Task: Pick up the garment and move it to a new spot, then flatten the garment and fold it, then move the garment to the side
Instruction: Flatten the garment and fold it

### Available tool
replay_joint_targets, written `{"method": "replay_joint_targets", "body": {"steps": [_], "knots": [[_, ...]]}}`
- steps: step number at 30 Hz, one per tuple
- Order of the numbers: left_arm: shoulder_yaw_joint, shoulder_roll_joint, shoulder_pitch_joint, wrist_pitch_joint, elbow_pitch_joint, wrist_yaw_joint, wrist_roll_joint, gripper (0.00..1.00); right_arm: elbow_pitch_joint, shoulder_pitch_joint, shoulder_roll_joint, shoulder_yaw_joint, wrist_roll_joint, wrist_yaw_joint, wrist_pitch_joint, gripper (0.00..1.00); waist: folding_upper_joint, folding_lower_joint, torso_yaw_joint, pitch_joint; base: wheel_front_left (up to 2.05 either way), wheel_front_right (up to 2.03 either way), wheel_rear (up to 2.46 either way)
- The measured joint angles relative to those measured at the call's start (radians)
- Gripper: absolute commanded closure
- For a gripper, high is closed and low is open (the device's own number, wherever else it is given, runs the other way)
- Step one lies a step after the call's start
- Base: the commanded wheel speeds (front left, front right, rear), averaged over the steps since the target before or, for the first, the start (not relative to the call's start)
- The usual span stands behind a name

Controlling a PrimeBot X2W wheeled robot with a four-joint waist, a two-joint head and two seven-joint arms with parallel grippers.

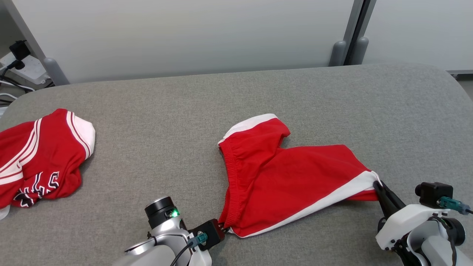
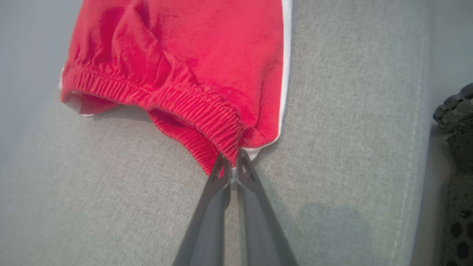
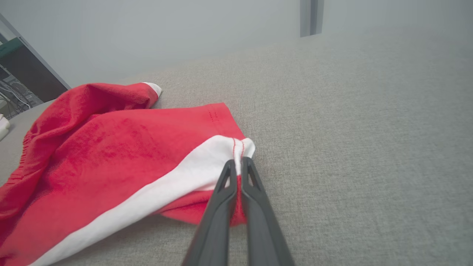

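Left gripper (image 2: 230,162): fingers pressed together, pinching the end of the elastic waistband (image 2: 177,101) of the red shorts (image 1: 288,173), at the corner nearest the robot; the cloth bunches into the tips.

Right gripper (image 3: 238,164): fingers likewise closed, nipping the leg hem where the white band (image 3: 177,184) ends; red cloth is caught between the two tips.

The shorts lie mid-surface, a little right of centre, drawn between the two grips; one leg points up and away, the other runs out to the right gripper; the pinched corners look slightly lifted, the rest rests on the surface.

Grey cloth surface (image 1: 166,122): woven, matte, with rounded far corners and a stitched seam along one edge in the left wrist view.

A second red garment (image 1: 40,155) with white stripes and lettering lies crumpled at the far left, well apart from the shorts.

Beyond are pale wall panels (image 1: 184,33), a grey upright post (image 1: 351,37) between them, and a power strip (image 1: 22,61) with cables in the upper left corner.

Left wrist (image 1: 166,240): silver, low at the bottom edge, angled right toward the shorts, with a green light on it; right wrist (image 1: 414,225): white, at the lower right, fingers reaching up and left.
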Motion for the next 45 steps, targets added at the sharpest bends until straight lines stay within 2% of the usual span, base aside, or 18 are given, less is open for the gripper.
{"method": "replay_joint_targets", "body": {"steps": [5,9,11,15,21,22,23,25,29,32,34,35,36,37,40,43,44,45], "knots": [[0.0,-0.009,0.002,0.0,0.015,0.0,-0.064,1.0,0.0,0.0,0.0,0.0,0.002,0.0,0.0,1.0,0.0,0.0,0.002,-0.003,0.0,0.0,0.0],[0.057,-0.01,0.025,0.0,-0.081,0.0,-0.271,1.0,-0.025,0.0,0.0,-0.006,0.01,0.0,0.0,1.0,0.0,0.0,0.005,-0.009,0.0,0.0,0.0],[0.08,0.009,0.038,0.0,-0.164,0.0,-0.382,1.0,-0.06,0.0,0.0,-0.025,0.014,0.0,0.0,1.0,0.0,0.0,0.008,-0.012,0.0,0.0,0.0],[0.134,0.091,0.048,0.0,-0.316,0.0,-0.581,1.0,-0.157,0.0,-0.018,-0.096,0.011,0.0,0.0,1.0,0.0,0.0,0.017,-0.025,0.0,0.0,0.0],[0.156,0.263,0.041,0.051,-0.567,0.0,-0.798,1.0,-0.291,0.0,-0.059,-0.209,-0.011,0.0,-0.001,1.0,0.0,0.0,0.041,-0.05,0.0,0.0,0.0],[0.168,0.319,0.029,0.082,-0.644,0.0,-0.861,1.0,-0.342,0.001,-0.08,-0.222,-0.01,0.0,-0.001,1.0,0.0,0.0,0.05,-0.058,0.0,0.0,0.0],[0.18,0.344,0.019,0.092,-0.677,0.0,-0.89,1.0,-0.37,0.001,-0.093,-0.222,-0.002,0.0,-0.001,1.0,0.0,0.0,0.054,-0.063,0.0,0.0,0.0],[0.208,0.386,0.0,0.107,-0.745,0.0,-0.942,1.0,-0.43,0.006,-0.122,-0.218,0.03,0.0,-0.001,1.0,0.0,0.0,0.062,-0.073,0.0,0.0,0.0],[0.265,0.439,-0.019,0.127,-0.892,0.0,-1.064,1.0,-0.591,0.051,-0.219,-0.235,0.128,0.0,0.002,1.0,0.0,0.0,0.071,-0.09,0.0,0.0,0.0],[0.321,0.46,-0.023,0.144,-0.993,0.005,-1.173,1.0,-0.733,0.074,-0.305,-0.322,0.182,0.0,0.016,1.0,0.0,0.0,0.07,-0.096,0.0,0.0,0.0],[0.35,0.472,-0.045,0.169,-1.059,0.032,-1.238,1.0,-0.822,0.089,-0.359,-0.397,0.202,0.0,0.046,1.0,0.0,0.0,0.07,-0.096,0.0,0.0,0.0],[0.35,0.472,-0.045,0.169,-1.059,0.032,-1.238,1.0,-0.822,0.089,-0.359,-0.397,0.202,0.0,0.046,1.0,0.0,0.0,0.07,-0.096,0.0,0.0,0.0],[0.375,0.477,-0.073,0.196,-1.111,0.07,-1.306,1.0,-0.882,0.108,-0.394,-0.464,0.201,0.002,0.091,1.0,0.0,0.0,0.07,-0.091,0.0,0.0,0.0],[0.381,0.477,-0.09,0.214,-1.124,0.088,-1.332,1.0,-0.896,0.115,-0.402,-0.494,0.195,0.002,0.125,1.0,0.0,0.0,0.07,-0.086,0.0,0.0,0.0],[0.372,0.468,-0.143,0.267,-1.087,0.124,-1.342,1.0,-0.886,0.117,-0.389,-0.502,0.168,0.003,0.249,1.0,0.0,0.0,0.071,-0.069,0.0,0.0,0.0],[0.332,0.41,-0.199,0.291,-0.925,0.128,-1.282,1.0,-0.769,0.024,-0.32,-0.414,0.112,0.003,0.356,1.0,0.0,0.0,0.072,-0.047,0.0,0.0,0.0],[0.332,0.41,-0.199,0.291,-0.925,0.128,-1.282,1.0,-0.769,0.024,-0.32,-0.414,0.112,0.003,0.356,1.0,0.0,0.0,0.072,-0.047,0.0,0.0,0.0],[0.309,0.351,-0.244,0.286,-0.783,0.121,-1.223,1.0,-0.65,-0.113,-0.254,-0.337,0.088,0.003,0.385,1.0,0.0,0.0,0.071,-0.028,0.0,0.0,0.0]]}}
